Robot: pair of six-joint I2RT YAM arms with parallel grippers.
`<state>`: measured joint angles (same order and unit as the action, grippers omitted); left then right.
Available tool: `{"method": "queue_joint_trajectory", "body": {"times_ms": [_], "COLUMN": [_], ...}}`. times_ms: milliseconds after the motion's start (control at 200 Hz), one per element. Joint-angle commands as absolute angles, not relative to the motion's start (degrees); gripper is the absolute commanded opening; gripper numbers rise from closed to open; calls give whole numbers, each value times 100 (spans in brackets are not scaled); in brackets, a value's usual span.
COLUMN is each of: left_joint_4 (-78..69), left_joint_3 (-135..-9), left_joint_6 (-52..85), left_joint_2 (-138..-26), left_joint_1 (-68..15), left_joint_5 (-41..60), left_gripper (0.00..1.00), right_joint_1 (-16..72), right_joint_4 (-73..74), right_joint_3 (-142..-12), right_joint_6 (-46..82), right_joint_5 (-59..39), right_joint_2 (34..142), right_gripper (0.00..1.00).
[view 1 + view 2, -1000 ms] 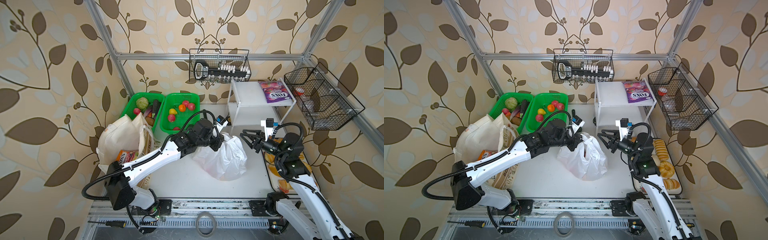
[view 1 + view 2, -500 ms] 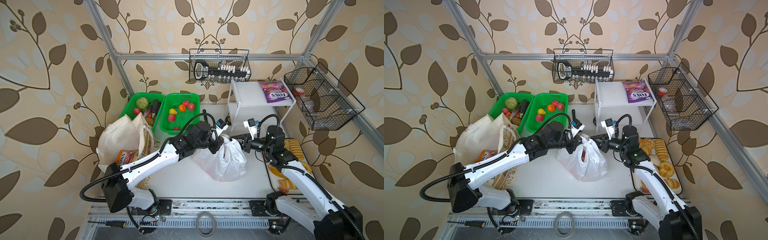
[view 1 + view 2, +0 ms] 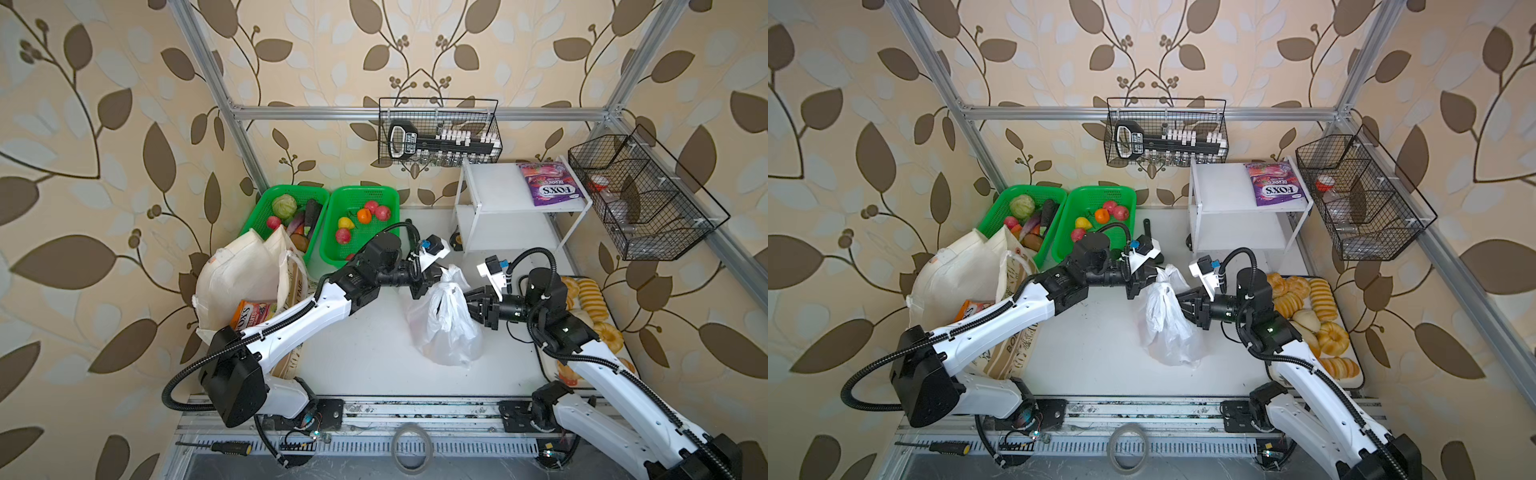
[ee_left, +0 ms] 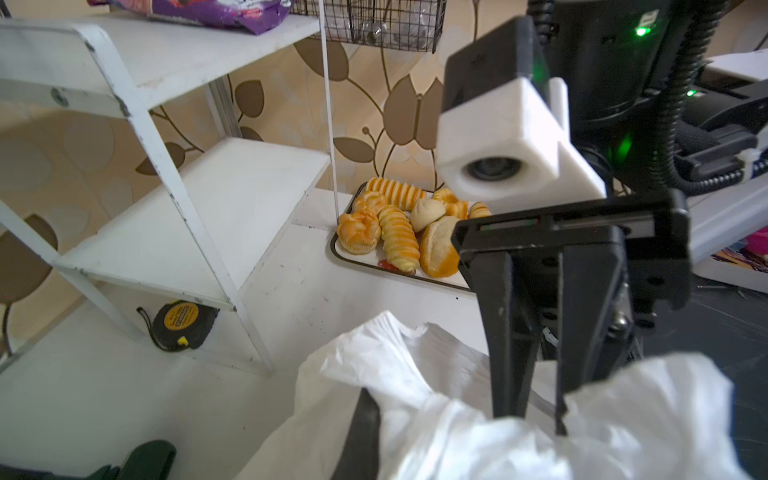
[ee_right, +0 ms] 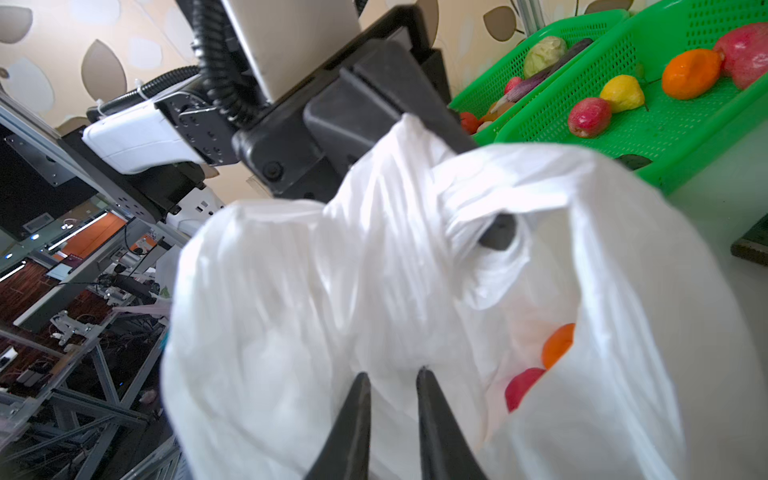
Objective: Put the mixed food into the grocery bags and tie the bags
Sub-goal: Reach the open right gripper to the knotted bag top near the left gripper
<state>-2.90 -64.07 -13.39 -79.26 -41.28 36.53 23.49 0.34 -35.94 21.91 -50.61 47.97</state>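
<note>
The thin crinkly white plastic bag point(image 3: 446, 336) stands between both arms: the left gripper point(image 3: 430, 284) clamps its twisted neck, and the right gripper point(image 3: 467, 305) is narrowly open at the plastic just below.

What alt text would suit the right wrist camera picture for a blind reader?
A white plastic bag fills the view, held at its top by the left gripper, with the right gripper's parted fingers at it; an orange shows inside.

The right gripper point(image 4: 535, 419) is partly open at the white plastic bag point(image 4: 415, 374), with bread rolls point(image 4: 395, 237) on a tray point(image 4: 365, 267) farther right, near the white shelf point(image 4: 232, 187).
</note>
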Motion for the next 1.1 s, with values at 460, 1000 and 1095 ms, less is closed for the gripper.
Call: {"method": "queue_joint_trajectory", "body": {"times_ms": [460, 1000, 1095], "left_joint_4": [-1160, -1248, -1252], "left_joint_3": [-6384, -6315, -6313], "left_joint_6": [-1226, -1015, -976], "left_joint_2": [-8068, -8086, -8095], "left_joint_1": [-4122, -4122, -4122], "left_joint_5": [4702, 4752, 4794], "left_gripper": [0, 0, 0], "right_joint_1": [1920, 2092, 2092], "right_joint_4": [-280, 1782, 2102], "right_joint_3": [-3267, -2990, -2965], "right_joint_6": [1814, 4444, 4658], "right_joint_5": [-4135, -4310, -4246], "right_joint_2": [3799, 4550, 4700], "right_gripper": [32, 27, 28]}}
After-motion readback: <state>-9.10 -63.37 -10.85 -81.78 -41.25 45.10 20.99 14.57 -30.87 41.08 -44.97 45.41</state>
